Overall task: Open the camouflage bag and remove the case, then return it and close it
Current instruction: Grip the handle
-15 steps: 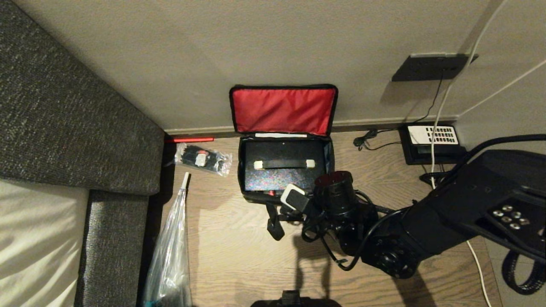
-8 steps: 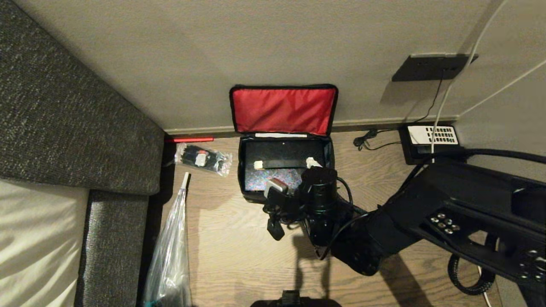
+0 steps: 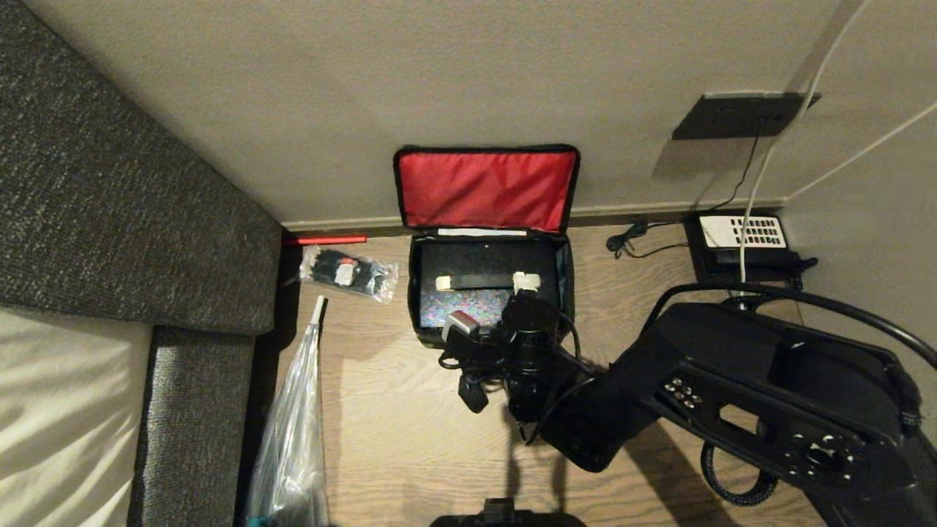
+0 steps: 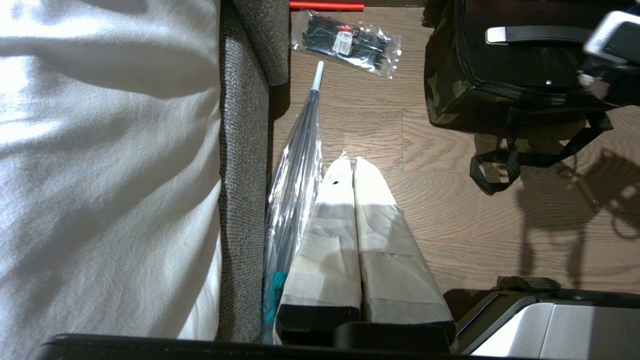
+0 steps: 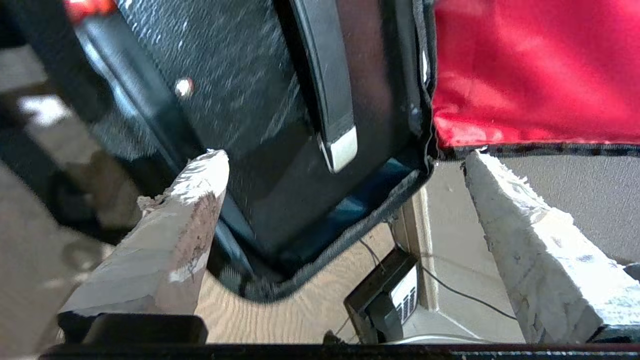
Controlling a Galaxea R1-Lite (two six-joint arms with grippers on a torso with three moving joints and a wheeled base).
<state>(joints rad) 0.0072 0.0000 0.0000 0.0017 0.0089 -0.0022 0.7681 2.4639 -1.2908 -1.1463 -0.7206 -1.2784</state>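
You have the camouflage bag [image 3: 489, 293] standing open on the wooden floor [image 3: 410, 439] against the wall, its lid flipped up so the red lining faces out. The case [image 3: 479, 289] lies flat inside it, filling nearly the whole opening. So the opening step looks done. Whether the case has yet to come out or is already back in, you cannot tell from this moment; either way the lid remains to be closed and zipped.

The bag is soft fabric, boxy, with camouflage cloth on its side in the left wrist view and a loose black strap [image 4: 505, 165] trailing on the floor. The lining is smooth and slightly glossy. The case is rigid and flat, with a fine pebbled black skin, a small metal stud, and a slim black handle [image 5: 325, 95] capped in pale metal at each end.

Your right end effector [image 5: 345, 160] hovers over the case's near right corner, jaws spread wide with nothing between them; its fingers [image 5: 200, 190] are wrapped in rough white tape. Your left end effector [image 4: 354, 165] is parked low beside the bed, fingers pressed together, holding nothing.

Further out: a clear packet of black ties [image 3: 348, 273], a long clear plastic sleeve [image 3: 293, 432] along the grey woven bed edge [image 3: 198, 410], and a black telephone [image 3: 739, 245] with its cables by the wall.
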